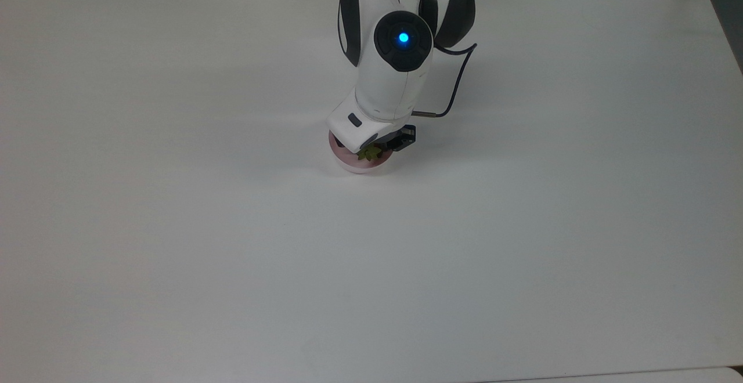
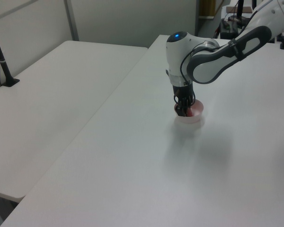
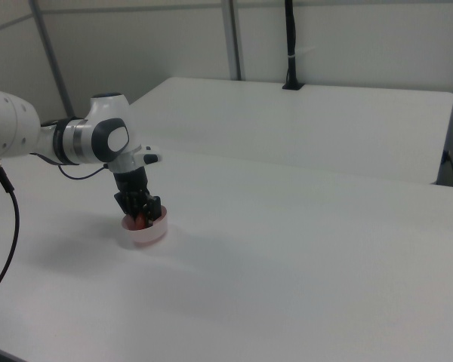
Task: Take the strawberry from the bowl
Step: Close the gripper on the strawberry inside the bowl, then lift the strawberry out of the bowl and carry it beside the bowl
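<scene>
The gripper (image 3: 141,217) is down inside the pale pink bowl (image 1: 348,161), which sits on the white bench (image 1: 174,226) a little back of its middle, well away from every edge and corner. The strawberry (image 1: 369,152) is in the bowl under the arm's wrist: in the top view its green leafy cap pokes out beside the white housing, and in the right view a patch of red (image 3: 140,219) shows between the dark fingers (image 3: 150,209). They look drawn in close around the fruit, but whether they have truly clamped it I cannot tell.

As for handling, the strawberry is a small glossy toy, so I would judge it very light and fairly stiff, with a slick, rounded, tapering body that could squirt out of a pinch placed too near the tip. The best hold is likely across the widest part of the red body, just below the cap (the leaves themselves look thin and would give little purchase). The bowl is light plastic too, and may slide or tip if the fingers drag on its wall during the lift.
</scene>
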`<state>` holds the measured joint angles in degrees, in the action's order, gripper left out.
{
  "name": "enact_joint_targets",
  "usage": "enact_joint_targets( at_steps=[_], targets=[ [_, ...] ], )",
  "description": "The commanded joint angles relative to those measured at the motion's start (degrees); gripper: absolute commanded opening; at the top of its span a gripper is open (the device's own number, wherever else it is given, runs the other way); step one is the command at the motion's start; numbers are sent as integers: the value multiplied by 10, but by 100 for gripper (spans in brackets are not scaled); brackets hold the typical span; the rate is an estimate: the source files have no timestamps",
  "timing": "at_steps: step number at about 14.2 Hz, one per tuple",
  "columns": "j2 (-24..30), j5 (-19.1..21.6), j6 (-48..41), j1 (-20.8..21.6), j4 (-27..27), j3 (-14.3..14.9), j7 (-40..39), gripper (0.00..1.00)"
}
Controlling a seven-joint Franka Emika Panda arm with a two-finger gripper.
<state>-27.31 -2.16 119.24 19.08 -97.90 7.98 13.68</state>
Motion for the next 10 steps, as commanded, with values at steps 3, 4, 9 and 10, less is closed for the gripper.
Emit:
enact_joint_targets(
  at_steps=[3,4,9,10],
  targets=[
    [33,0,0,2,-5,4,-1,31],
    [40,1,-12,2,4,4,-3,31],
    [75,4,-59,-26,24,25,-45,32],
    [72,4,-56,-36,24,43,-69,32]
  ],
)
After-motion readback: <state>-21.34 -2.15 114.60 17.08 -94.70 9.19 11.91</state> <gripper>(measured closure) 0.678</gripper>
